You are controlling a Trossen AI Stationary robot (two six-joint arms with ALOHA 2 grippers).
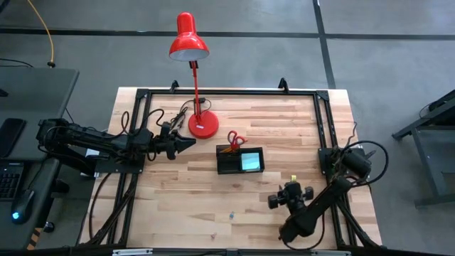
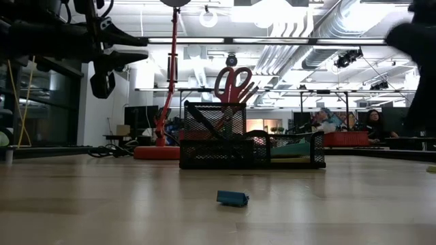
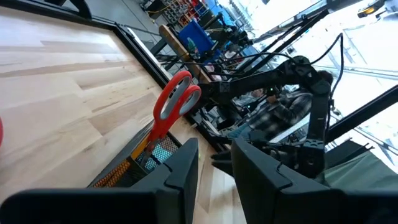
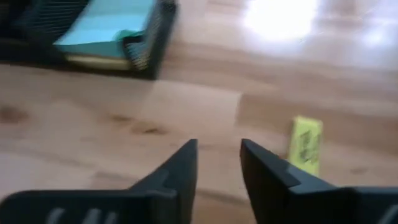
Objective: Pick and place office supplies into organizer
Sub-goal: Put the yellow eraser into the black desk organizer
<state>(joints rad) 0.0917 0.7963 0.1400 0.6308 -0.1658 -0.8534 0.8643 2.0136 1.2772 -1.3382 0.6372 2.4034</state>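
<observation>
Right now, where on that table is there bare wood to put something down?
Widest free patch: the near-left wood between the left arm, the organizer and the small blue piece. Another strip runs from the lamp base to the far-right corner. Crowded: around the organizer and the right gripper by the yellow block.

Even, soft light is seen from above, with barely any shadows cast on the table. Bright ceiling lights behind leave the organizer backlit and dark in the low view. The right wrist view is smeared by blur, with a white glare patch on the wood.
</observation>
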